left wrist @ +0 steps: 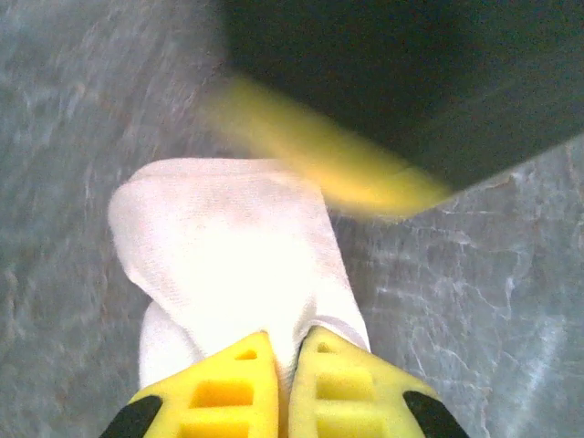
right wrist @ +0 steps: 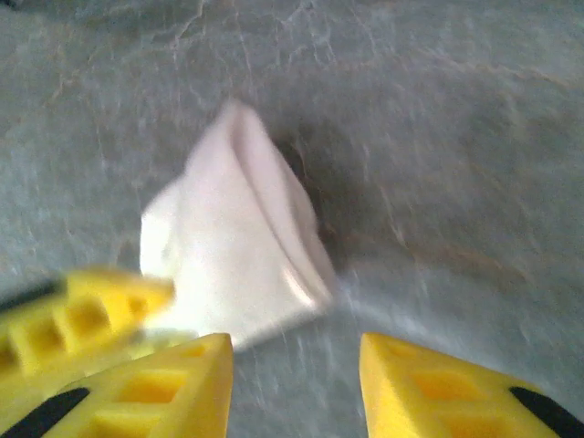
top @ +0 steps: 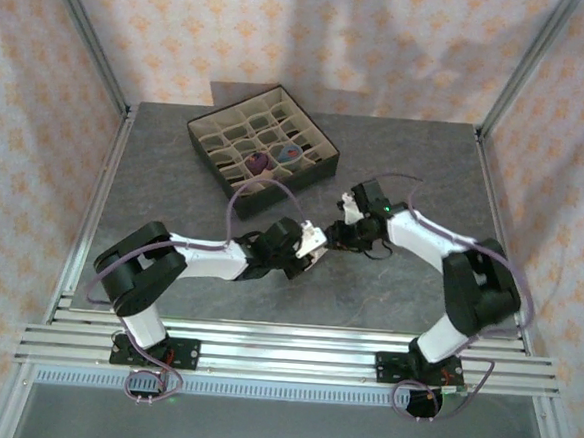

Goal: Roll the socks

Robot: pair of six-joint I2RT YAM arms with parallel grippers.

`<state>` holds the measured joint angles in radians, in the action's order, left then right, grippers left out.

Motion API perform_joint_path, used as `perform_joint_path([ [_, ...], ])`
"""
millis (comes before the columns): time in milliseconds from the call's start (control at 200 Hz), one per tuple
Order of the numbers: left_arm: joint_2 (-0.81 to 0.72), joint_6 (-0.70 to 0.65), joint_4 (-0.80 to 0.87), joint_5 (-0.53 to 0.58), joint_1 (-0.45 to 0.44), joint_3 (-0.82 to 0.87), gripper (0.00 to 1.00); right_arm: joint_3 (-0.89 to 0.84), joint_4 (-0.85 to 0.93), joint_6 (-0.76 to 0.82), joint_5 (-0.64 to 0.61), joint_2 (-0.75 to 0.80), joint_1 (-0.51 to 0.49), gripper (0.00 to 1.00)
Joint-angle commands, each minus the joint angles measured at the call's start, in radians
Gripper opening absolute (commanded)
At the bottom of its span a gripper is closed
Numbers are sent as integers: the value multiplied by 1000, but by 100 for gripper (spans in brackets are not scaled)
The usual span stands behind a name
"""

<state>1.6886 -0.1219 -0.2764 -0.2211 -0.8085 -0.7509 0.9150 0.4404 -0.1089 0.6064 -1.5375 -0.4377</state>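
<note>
Socks are the business here, and the white soft fabric sock point(top: 314, 239) sits at the middle of the grey stone-patterned table point(top: 175, 171), folded to a small thick bundle between the two arms. The left gripper point(left wrist: 285, 345) has its yellow fingers pressed together on one end of this sock. The right gripper point(right wrist: 297, 351) is spread, with nothing between its fingers, and its tips stand just beside the bundle.

What I would fear: the bundle is pinched at one end only, so I think the free folds can spring loose if the left arm pulls or lifts. The right gripper is very near, and a careless move of it may hook the fabric and drag it open.

Behind, near the arms, stands a dark box with beige grid compartments point(top: 310, 172). Inside it lie what look like a dark purple sock point(top: 259, 163) and a grey-blue sock point(top: 289, 155). The purple cable point(top: 241, 197) of the left arm loops close to the near corner of the box and could catch there on the way
</note>
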Motion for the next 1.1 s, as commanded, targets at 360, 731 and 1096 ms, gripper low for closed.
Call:
perform_joint_path([
  [360,14,331,-270,-369,150,196,0,-122,-134,570,-163,406,-23,56],
  [731,161,527,-363,-570,203,180,0,-143,-132,1054,-432,237,-274,61],
  [1096,214,652,-452,-667,225,180,0,-192,-332,1166,-502,91,-353,62],
])
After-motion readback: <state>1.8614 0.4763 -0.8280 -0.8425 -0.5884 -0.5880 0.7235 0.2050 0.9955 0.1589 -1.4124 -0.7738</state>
